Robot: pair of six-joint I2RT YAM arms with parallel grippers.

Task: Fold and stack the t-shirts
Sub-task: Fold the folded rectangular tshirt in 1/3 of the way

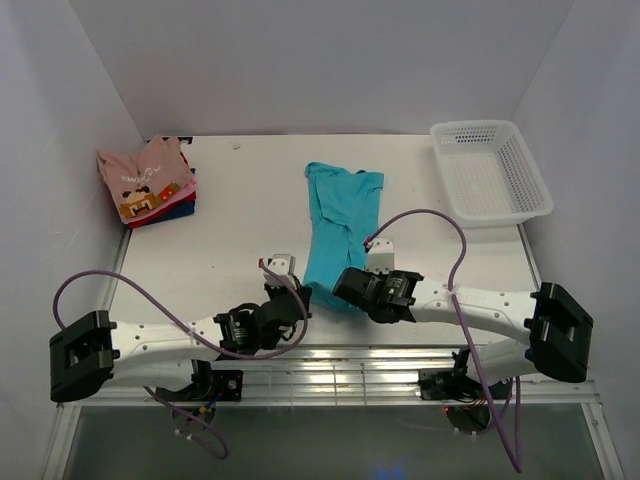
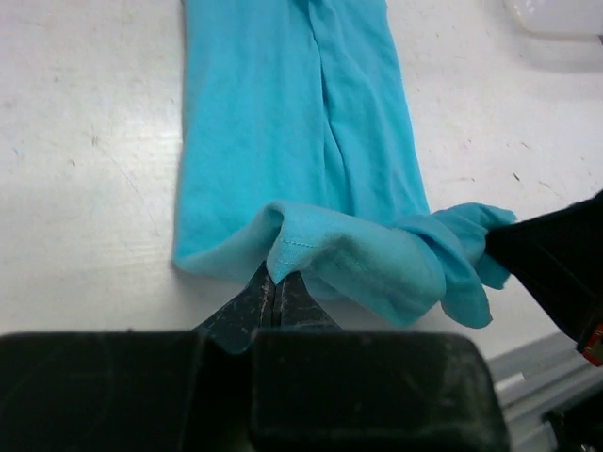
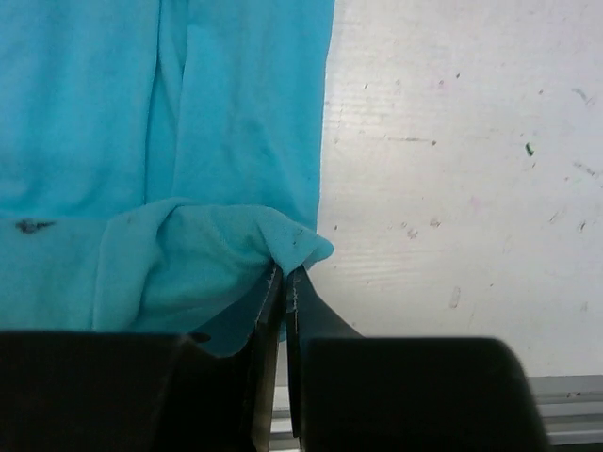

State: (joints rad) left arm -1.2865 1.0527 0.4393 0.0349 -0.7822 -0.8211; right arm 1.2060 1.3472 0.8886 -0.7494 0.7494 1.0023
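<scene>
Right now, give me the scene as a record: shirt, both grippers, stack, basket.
teal t-shirt: folded into a long strip, middle of the table, near hem lifted
left gripper: shut on the hem's left corner
right gripper: shut on the hem's right corner
folded stack: far-left corner; pink graphic shirt on top, red and dark blue below
white basket: far-right corner, apart from the shirts
fold: crosswise fold not yet done

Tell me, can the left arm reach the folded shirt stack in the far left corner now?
Probably not yet. The left gripper is shut on the teal t-shirt at its near hem, so it would have to let go first. Nothing lies on the table between it and the stack.
</scene>
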